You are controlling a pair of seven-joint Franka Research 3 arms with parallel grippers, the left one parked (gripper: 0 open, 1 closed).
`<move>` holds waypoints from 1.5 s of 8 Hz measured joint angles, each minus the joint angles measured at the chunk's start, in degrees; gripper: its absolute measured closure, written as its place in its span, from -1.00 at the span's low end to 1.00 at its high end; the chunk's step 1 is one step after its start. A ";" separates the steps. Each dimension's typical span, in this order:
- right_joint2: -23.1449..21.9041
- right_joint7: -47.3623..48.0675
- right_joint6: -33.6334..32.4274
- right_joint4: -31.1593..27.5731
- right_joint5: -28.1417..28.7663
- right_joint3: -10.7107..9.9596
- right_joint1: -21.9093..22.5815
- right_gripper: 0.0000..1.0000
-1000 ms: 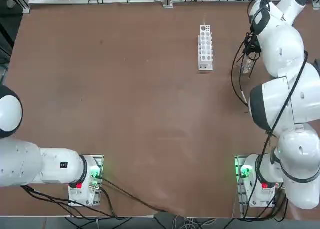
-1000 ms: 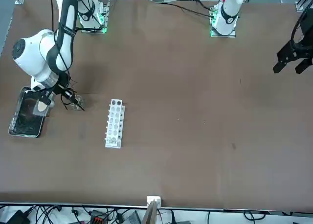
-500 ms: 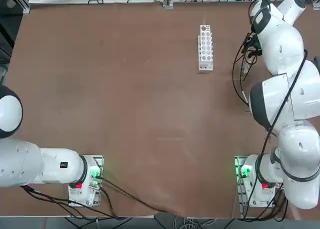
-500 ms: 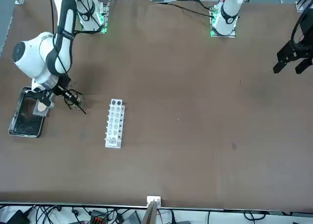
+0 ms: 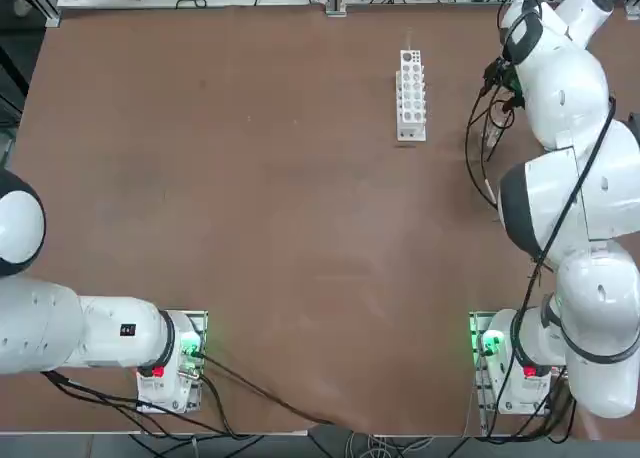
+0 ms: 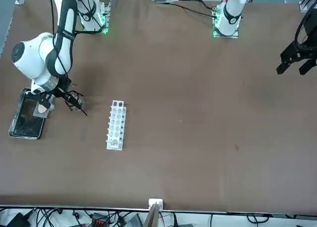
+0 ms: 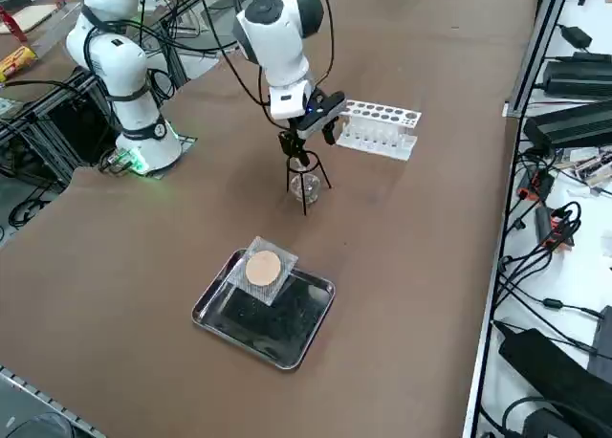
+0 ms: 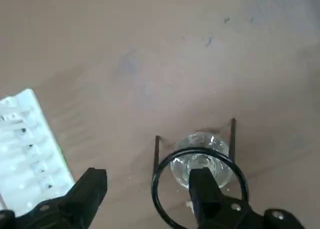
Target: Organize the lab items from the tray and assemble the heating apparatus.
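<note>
From overhead, the right arm's own bulk hides the tray but little of the wire stand (image 5: 492,128). In the wrist view the white rack (image 8: 30,149) and the stand's ring (image 8: 200,186) are cut off at the picture's edge. What lies on the tray is a grey square mesh with a tan round centre.

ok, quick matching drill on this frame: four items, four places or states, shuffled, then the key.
Items
1. grey square mesh with tan round centre
2. clear glass burner
3. white many-holed rack
4. right gripper

Places or states
A. under the thin dark wire stand
B. fingers open, above the stand's ring
C. on the shiny metal tray's rim
D. on the table beyond the stand

Pairs: 1-C, 2-A, 3-D, 4-B
</note>
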 joint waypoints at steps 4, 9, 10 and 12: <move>-0.18 -0.17 -8.48 7.14 -4.49 -7.33 -1.58 -1.00; -0.20 -6.56 -14.27 20.45 -17.66 -1.73 -20.08 -1.00; -0.20 -8.16 -14.69 23.21 -19.08 1.75 -25.43 -1.00; -0.07 -12.26 -14.99 26.78 -23.67 8.65 -33.93 -1.00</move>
